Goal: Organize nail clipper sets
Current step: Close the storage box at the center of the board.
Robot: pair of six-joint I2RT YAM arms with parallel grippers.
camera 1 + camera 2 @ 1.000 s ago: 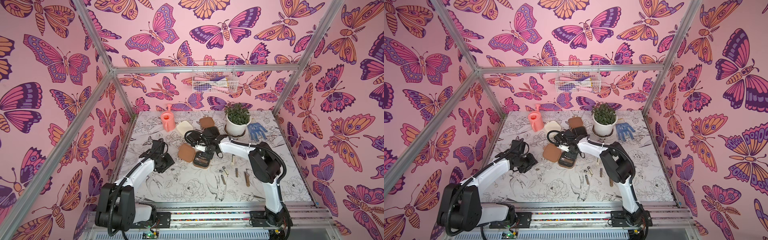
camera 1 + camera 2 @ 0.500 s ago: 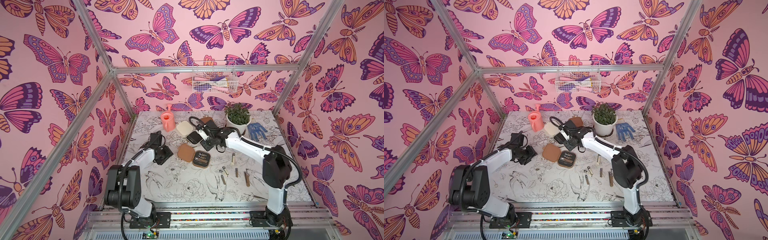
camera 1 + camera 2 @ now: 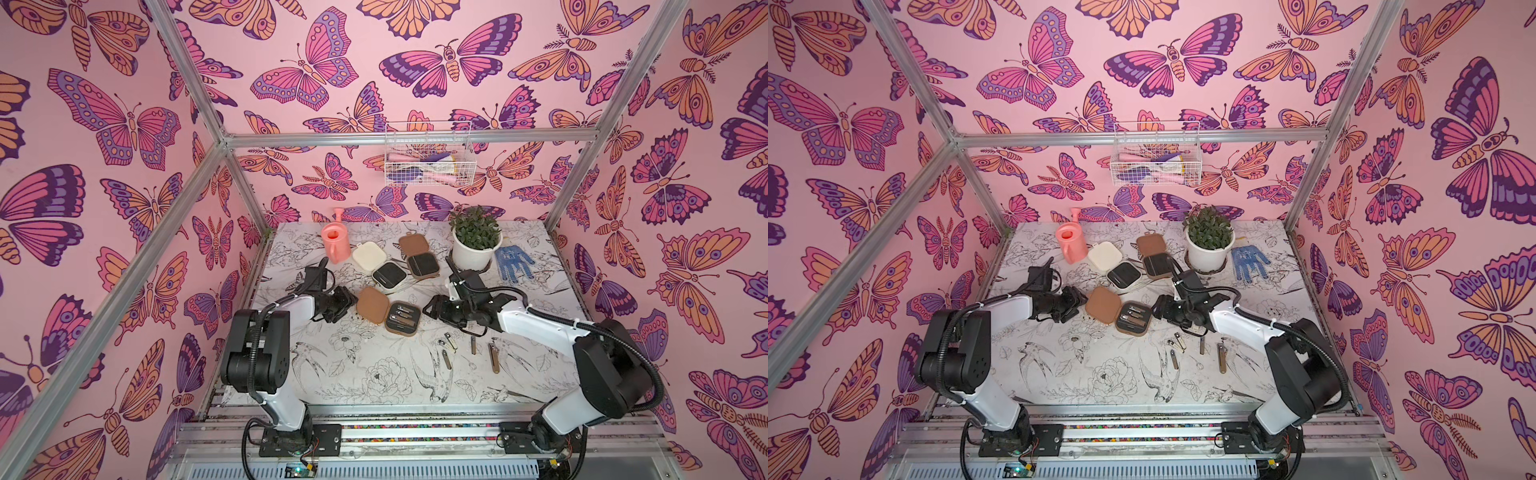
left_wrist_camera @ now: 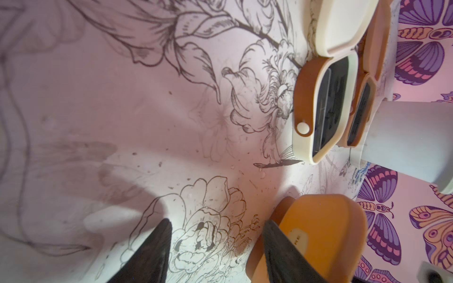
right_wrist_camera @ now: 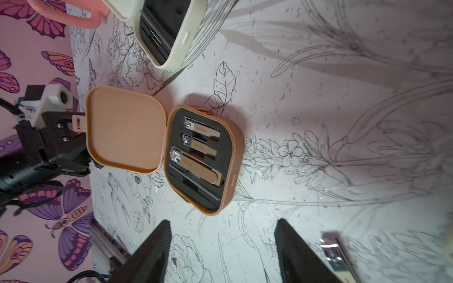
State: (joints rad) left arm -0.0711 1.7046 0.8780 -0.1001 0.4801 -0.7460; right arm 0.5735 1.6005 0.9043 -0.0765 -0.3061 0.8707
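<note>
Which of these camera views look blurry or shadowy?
Both top views: sharp, evenly lit. Left wrist view: the left gripper looks blurred, soft shadows on the table. Right wrist view: the open brown case is crisp, the loose clipper at the frame edge smeared.

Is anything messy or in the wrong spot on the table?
Yes. Several slim loose metal nail clippers lie scattered on the flower-print table, outside any case, near the open tan-brown rounded-square case that holds its clippers neatly. The open cream rounded-square case behind looks mostly empty, so they seem unsorted.
</note>
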